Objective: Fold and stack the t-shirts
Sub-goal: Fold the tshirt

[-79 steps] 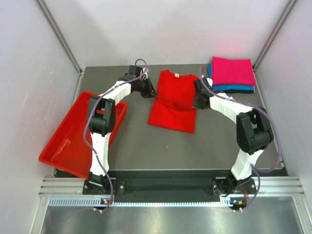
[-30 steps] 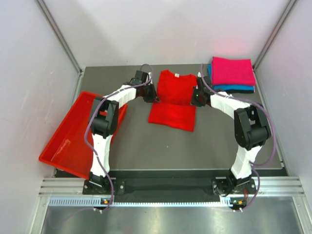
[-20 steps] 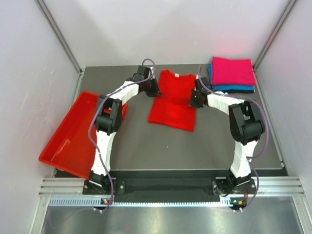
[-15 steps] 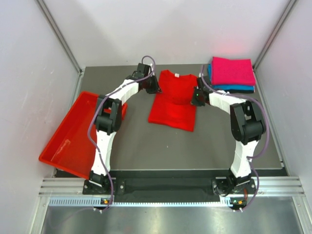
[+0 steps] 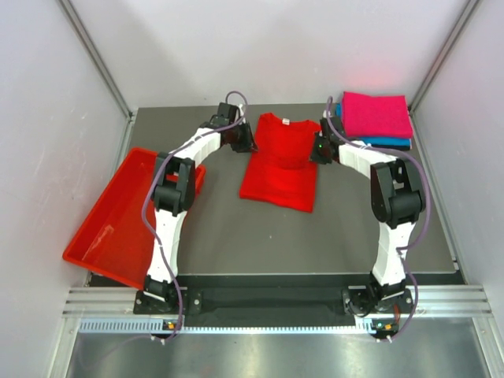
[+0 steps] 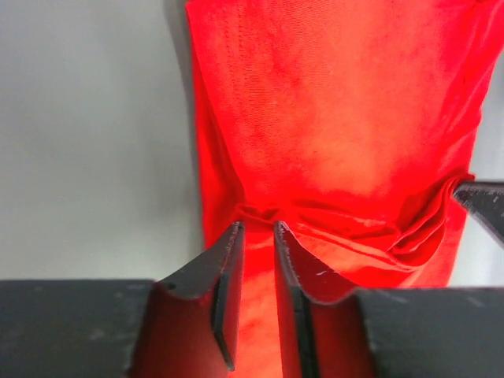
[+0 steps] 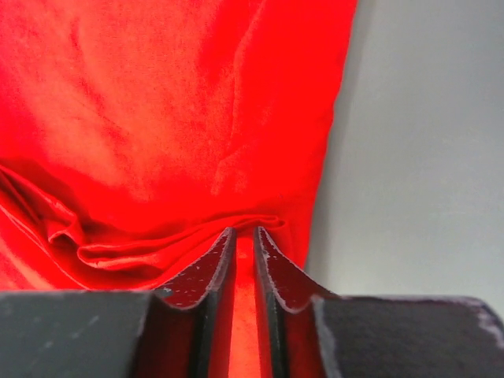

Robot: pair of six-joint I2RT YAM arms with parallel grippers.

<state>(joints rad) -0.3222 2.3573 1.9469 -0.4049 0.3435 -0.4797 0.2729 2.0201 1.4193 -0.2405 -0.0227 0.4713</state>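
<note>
Since a second ago both arms have stretched further toward 12 o'clock, and I see the left tool (image 6: pixel 256 227) narrowly parted at the 9 o'clock edge of the red t-shirt (image 5: pixel 279 165), which lies flat toward 12 o'clock on the bench (image 5: pixel 236 232), while the right tool (image 7: pixel 244 231) shows a mere slit at its 3 o'clock edge, grip uncertain.

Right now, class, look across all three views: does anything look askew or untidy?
Yes. The red tray sits skewed, overhanging the table at its left edge. The red t-shirt lies slightly crooked, with a bunched ridge of cloth across its middle. The folded stack looks neat.
</note>
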